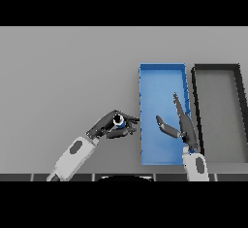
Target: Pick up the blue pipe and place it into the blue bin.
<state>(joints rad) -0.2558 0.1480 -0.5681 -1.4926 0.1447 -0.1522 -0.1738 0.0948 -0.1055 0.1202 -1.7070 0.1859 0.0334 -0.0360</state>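
- Blue pipe sits inside the left hand, just to the left of the blue bin. Only a small bit of blue and a round white end show between the dark fingers.
- Left hand fingers and thumb are curled round the pipe, so the hand is gripping it.
- I think the picking-up part is done and the carrying part is in hand. The pipe is near the bin's left wall but not over the bin yet. I cannot tell if it is lifted off the grey counter.
- Next, the left hand should go a little to the right, over the wall, and then let the fingers loosen so the pipe drops in.
- Right hand hangs over the bin's right side with straight, spread fingers. It holds nothing.
- It may be in the way, so the pipe should go in on the left part of the bin.
- Black bin stands just beside the blue one, on its right. The pipe should not go there.
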